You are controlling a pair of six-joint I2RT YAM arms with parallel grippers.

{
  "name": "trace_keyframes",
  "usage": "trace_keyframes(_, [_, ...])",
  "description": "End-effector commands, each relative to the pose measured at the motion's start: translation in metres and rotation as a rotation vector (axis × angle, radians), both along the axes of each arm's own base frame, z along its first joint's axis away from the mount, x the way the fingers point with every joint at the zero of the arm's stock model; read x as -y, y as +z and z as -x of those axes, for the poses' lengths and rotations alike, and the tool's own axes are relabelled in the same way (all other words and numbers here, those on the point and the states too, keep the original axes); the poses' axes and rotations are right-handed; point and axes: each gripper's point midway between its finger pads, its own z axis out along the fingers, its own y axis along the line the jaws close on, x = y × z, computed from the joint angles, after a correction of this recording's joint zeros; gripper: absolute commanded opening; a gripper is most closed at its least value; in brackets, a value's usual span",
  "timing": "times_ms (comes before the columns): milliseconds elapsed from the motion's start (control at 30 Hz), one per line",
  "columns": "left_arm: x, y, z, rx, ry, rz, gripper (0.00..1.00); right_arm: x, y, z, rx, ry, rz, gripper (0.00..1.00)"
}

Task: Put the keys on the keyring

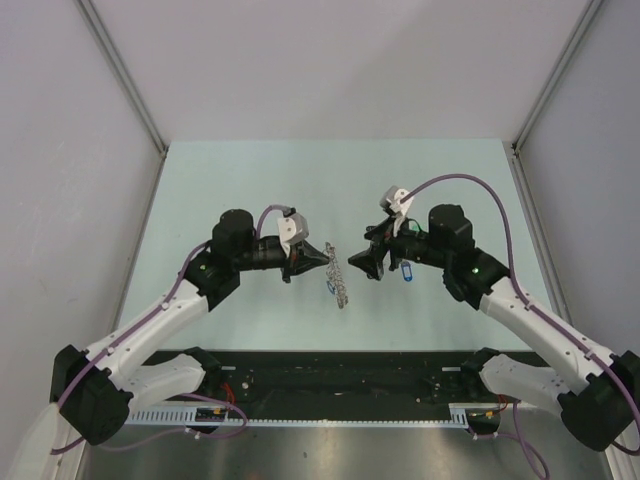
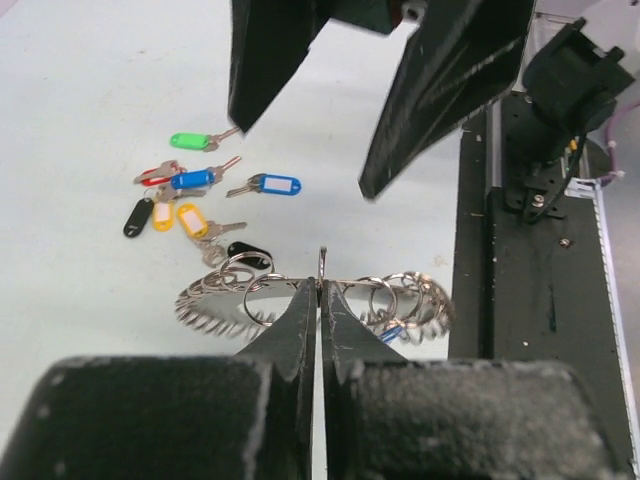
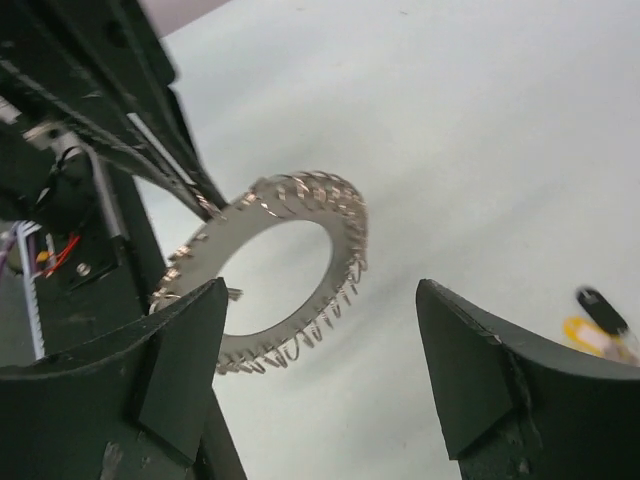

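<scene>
A: Top view: left gripper (image 1: 322, 258) clenched on the keyring (image 1: 338, 279), held between the arms. Right gripper (image 1: 360, 262) just beside it, carrying nothing.
B: Left wrist view?
A: Jaws pinch the ring's rim. The keys (image 2: 190, 181) lie loose on the table (image 2: 80, 80) beyond it: green, blue, yellow, black, red. One blue speck (image 2: 393, 331) at the ring's loops; cannot tell if threaded.
B: Right wrist view?
A: Jaws spread wide, empty, ring ahead. Judgement: threading barely begun, nearly all keys left

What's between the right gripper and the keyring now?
Nothing. The right wrist view shows a bare gap from the right gripper to the keyring, held at its rim by the left gripper.
</scene>
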Motion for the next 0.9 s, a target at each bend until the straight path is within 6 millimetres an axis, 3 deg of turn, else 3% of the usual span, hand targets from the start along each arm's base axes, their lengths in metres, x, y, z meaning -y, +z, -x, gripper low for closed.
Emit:
trace_keyframes(0, [-0.004,0.022,-0.014,0.063,0.084,0.056,0.00,0.033,0.007,-0.024,-0.075,-0.243,0.010,0.82])
trace_keyframes(133, [-0.012,0.025,-0.025,0.060,0.164,0.062,0.00,0.051,-0.024,-0.042,-0.182,-0.406,0.081,0.82])
trace_keyframes(400, [-0.027,0.034,-0.035,0.091,0.254,0.069,0.00,0.060,-0.093,-0.075,-0.391,-0.606,0.165,0.72])
trace_keyframes(600, [-0.033,0.038,-0.036,0.111,0.286,0.068,0.00,0.048,-0.141,-0.091,-0.525,-0.609,0.184,0.59])
trace_keyframes(867, [-0.035,0.039,-0.038,0.103,0.295,0.063,0.01,0.049,-0.184,-0.103,-0.653,-0.617,0.189,0.40])
